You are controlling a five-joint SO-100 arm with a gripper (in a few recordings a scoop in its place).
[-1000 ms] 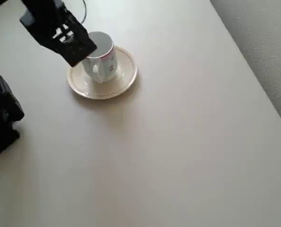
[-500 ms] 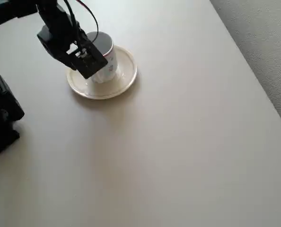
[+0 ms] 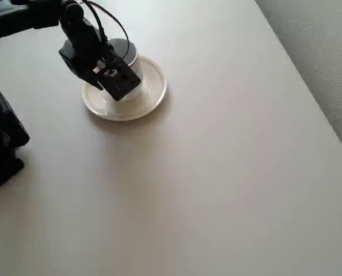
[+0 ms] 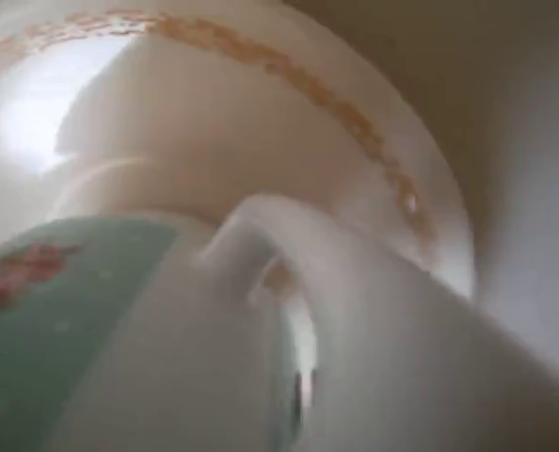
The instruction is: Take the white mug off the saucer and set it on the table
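Note:
The white mug (image 3: 129,56) stands upright in the well of the saucer (image 3: 152,86), at the upper left of the table (image 3: 217,172) in the overhead view. My black gripper (image 3: 117,84) hangs right over the mug's near side and covers most of it, so its fingers cannot be made out. In the wrist view the mug (image 4: 119,330) is blurred and very close. Its loop handle (image 4: 289,245) is at the centre, with the saucer (image 4: 261,113) and its faint ring line behind.
A black bulky block (image 3: 3,141) sits at the table's left edge. The table's right edge runs diagonally, with grey carpet (image 3: 326,52) beyond it. Bare tabletop spreads in front of and to the right of the saucer.
My gripper has moved right and toward the picture's bottom, from the mug's left rim to over its front. The mug has stayed on the saucer.

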